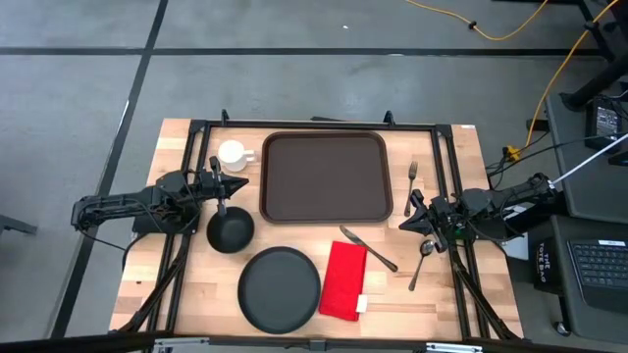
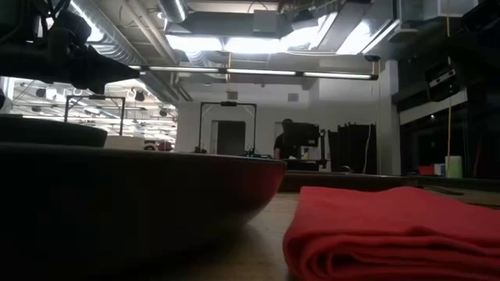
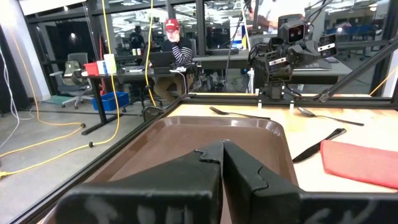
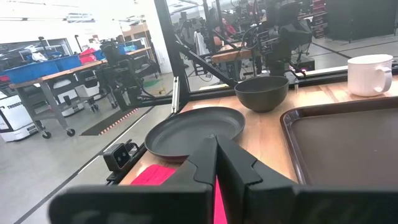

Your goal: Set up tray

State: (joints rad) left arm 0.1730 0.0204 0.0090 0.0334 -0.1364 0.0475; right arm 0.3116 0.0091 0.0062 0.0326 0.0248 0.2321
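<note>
The dark brown tray (image 1: 325, 176) lies flat at the table's far middle, with nothing on it. Near it lie a black plate (image 1: 280, 288), a red folded napkin (image 1: 344, 279), a black bowl (image 1: 230, 231), a white mug (image 1: 234, 154), a knife (image 1: 368, 248), a fork (image 1: 411, 186) and a spoon (image 1: 423, 261). My left gripper (image 1: 238, 184) hovers shut at the tray's left side, above the bowl's far edge. My right gripper (image 1: 406, 221) hovers shut at the table's right, over the cutlery. Both point level toward the table's middle and hold nothing.
A black metal frame (image 1: 314, 125) runs along the table's far edge and down both sides. In the wrist views the room beyond holds desks, cables and a seated person (image 3: 175, 46). Bare wood shows between the tray and the plate.
</note>
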